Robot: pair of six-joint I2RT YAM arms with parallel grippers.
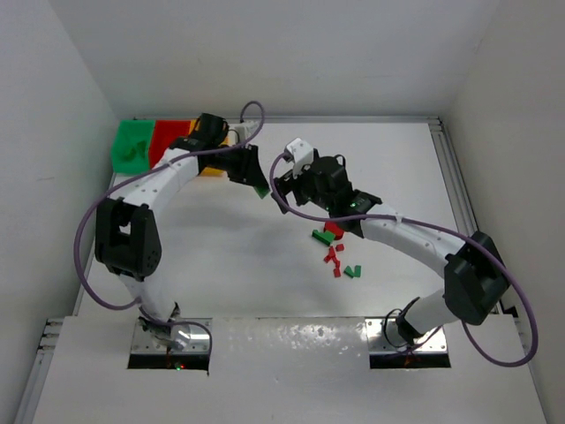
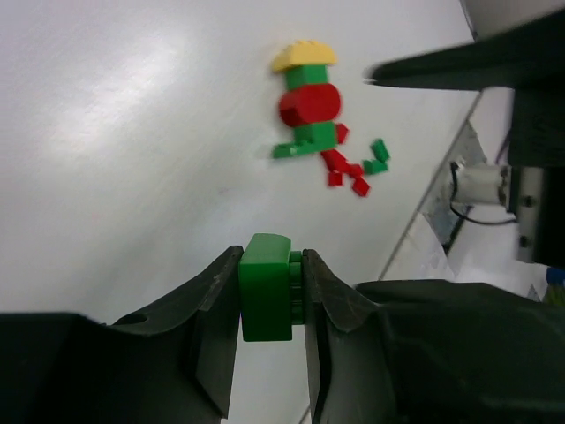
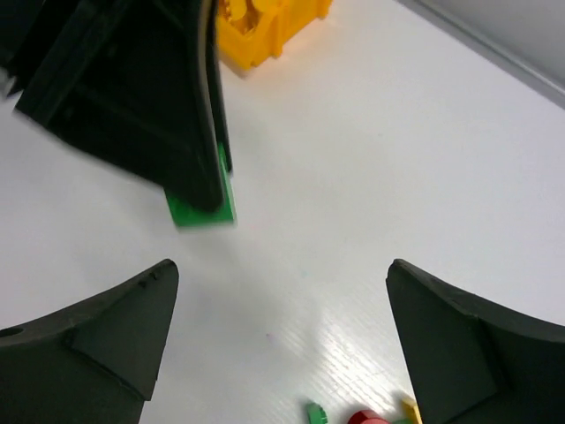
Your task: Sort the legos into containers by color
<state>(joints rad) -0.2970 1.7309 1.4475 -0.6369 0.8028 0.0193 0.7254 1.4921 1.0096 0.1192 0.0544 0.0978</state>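
My left gripper (image 2: 271, 258) is shut on a blocky green lego (image 2: 267, 287) and holds it above the table; in the top view the gripper (image 1: 256, 184) is near the containers, with the lego (image 1: 261, 191) at its tip. My right gripper (image 3: 280, 265) stands wide open with nothing between its fingers, close beside the left one (image 1: 284, 190). It faces the held green lego (image 3: 201, 210). A small heap of red, green and yellow legos (image 1: 334, 252) lies mid-table (image 2: 314, 124). The green bin (image 1: 132, 146) and red bin (image 1: 168, 140) sit at the back left. The left arm partly hides the yellow bin (image 3: 265, 26).
White walls close in the table on the left, back and right. A metal rail (image 1: 446, 168) runs along the right edge. Purple cables (image 1: 88, 256) loop off both arms. The arm bases (image 1: 169, 343) sit at the near edge.
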